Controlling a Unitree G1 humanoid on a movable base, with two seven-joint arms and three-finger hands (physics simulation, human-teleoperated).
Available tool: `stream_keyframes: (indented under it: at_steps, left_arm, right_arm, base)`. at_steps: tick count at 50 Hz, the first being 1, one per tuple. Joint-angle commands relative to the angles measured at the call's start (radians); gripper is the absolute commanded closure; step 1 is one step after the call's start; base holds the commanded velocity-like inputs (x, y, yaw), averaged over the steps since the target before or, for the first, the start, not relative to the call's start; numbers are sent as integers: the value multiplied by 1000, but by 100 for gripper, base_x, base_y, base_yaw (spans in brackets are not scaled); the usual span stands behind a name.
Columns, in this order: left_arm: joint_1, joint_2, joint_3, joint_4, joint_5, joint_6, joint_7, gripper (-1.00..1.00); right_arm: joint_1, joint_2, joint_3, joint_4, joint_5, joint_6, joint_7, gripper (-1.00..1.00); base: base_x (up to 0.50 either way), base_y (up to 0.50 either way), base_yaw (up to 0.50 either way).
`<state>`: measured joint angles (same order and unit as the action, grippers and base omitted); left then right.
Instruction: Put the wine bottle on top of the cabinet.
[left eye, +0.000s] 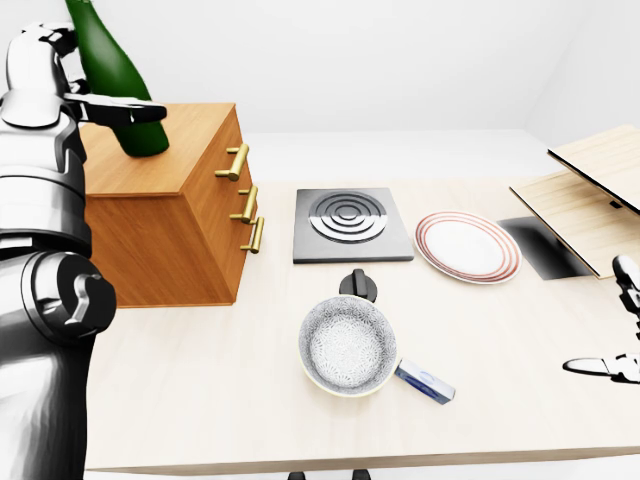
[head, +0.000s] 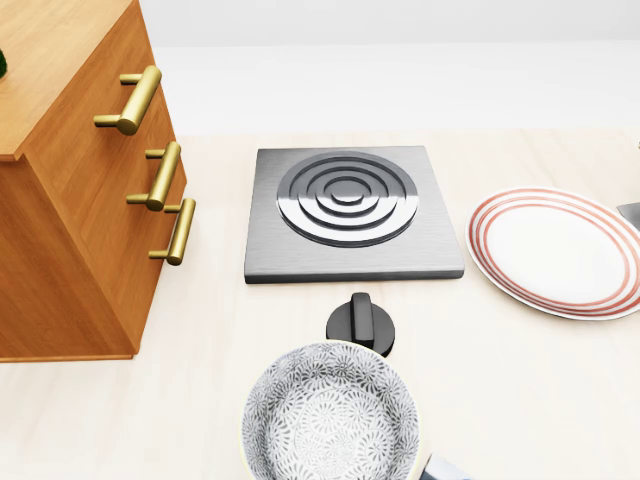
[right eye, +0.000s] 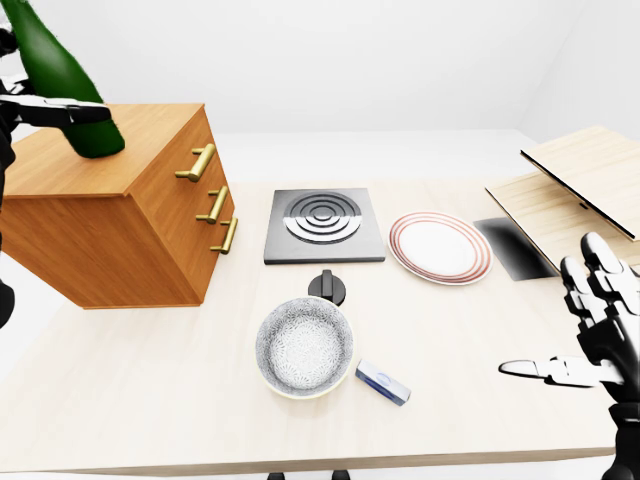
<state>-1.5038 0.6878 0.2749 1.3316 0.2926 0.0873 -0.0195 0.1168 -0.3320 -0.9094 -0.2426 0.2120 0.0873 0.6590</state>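
The green wine bottle (left eye: 105, 55) is tilted at the top left of the left-eye view, its base hanging just over the top of the wooden cabinet (left eye: 170, 200). My left hand (left eye: 100, 105) is shut round the bottle's lower body, one finger lying across the glass. Whether the base touches the cabinet top I cannot tell. The cabinet has three brass drawer handles (head: 160, 175) on the side facing the hob. In the head view only a green sliver of the bottle (head: 2, 65) shows at the left edge. My right hand (right eye: 575, 320) hovers open and empty over the table's right end.
On the pale table (left eye: 200, 400) lie a grey hob plate (head: 350, 210), a black knob (head: 360, 322), a patterned grey bowl (head: 330, 415) and a red-rimmed plate (head: 555, 250). A small blue-and-white packet (left eye: 425, 382) rests by the bowl. Wooden boards (left eye: 590, 190) stand at the right.
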Motion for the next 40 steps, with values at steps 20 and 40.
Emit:
stream_keyframes:
  at_steps: [20,40]
  left_arm:
    - [-14,24,-11,5,-5,0,-4,-64]
    - [-46,78,16,-3,-67,0,26,-67]
  right_arm:
    - [-1,-2,-4,-13,-2,0,5,-100]
    - [-19,-10,12,-37,-10,0,-3,-100]
  base:
    - [0,0,0]
    - [0,0,0]
